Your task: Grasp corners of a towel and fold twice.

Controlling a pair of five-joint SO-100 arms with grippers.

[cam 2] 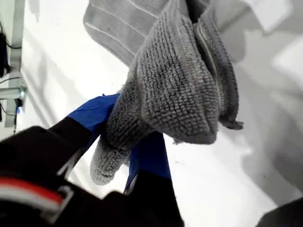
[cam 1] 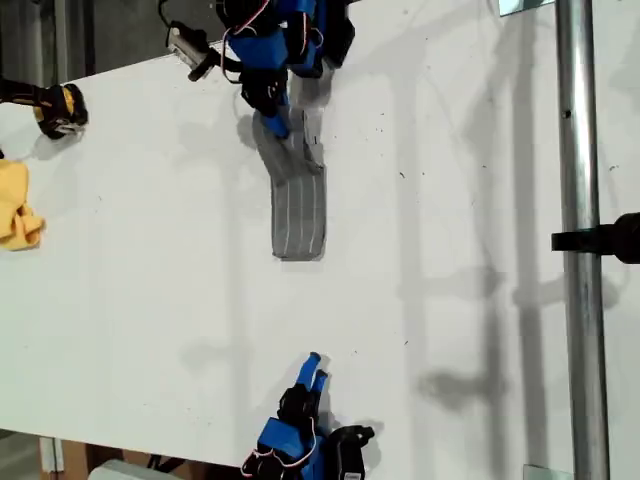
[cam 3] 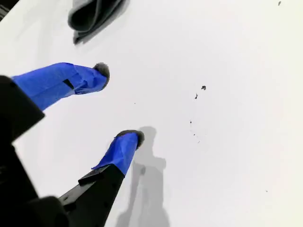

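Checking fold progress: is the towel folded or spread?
Folded: the towel lies as a narrow layered strip, one end bunched in my first gripper.

I can read no text, label, brand, number or sign in any of my three views. The towel (cam 1: 298, 215) has only pale stripes, and the white surface (cam 1: 450, 250) has only small dark specks.
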